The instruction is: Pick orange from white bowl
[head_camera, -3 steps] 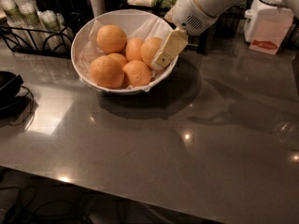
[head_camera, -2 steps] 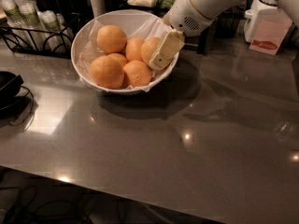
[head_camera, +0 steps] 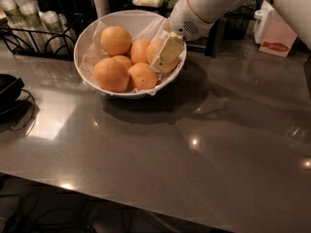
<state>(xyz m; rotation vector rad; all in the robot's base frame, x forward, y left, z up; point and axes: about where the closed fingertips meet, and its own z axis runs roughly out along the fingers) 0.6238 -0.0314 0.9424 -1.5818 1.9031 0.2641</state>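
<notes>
- The grey table (head_camera: 194, 169) fills most of the camera view. Its glossy top carries small bright spots of light and the dark shadow of the bowl.
- The white robot arm (head_camera: 209, 4) comes in from the upper right corner and slopes down to the left, ending over the right side of the bowl.
- The white bowl (head_camera: 131, 16) stands on the far left part of the table. It is wide and shallow, and crinkled white paper lines it and shows over the rim.
- A black wire rack (head_camera: 29, 45) stands behind and to the left of the bowl, with pale cups (head_camera: 22, 13) in it.
- A red and white carton (head_camera: 277, 38) stands at the far right, well apart from the bowl.
- A black object (head_camera: 6, 89) lies at the left edge of the table with a cable trailing from it.
- The orange (head_camera: 153, 51) sits in the bowl against its right wall, partly covered by the gripper.
- The other oranges (head_camera: 111, 74) lie packed beside it, filling the middle and left of the bowl.
- The cream-coloured gripper (head_camera: 165, 57) points down and to the left, lying across the front of the orange inside the bowl's right rim. It is apart, not clamped on the fruit.
</notes>
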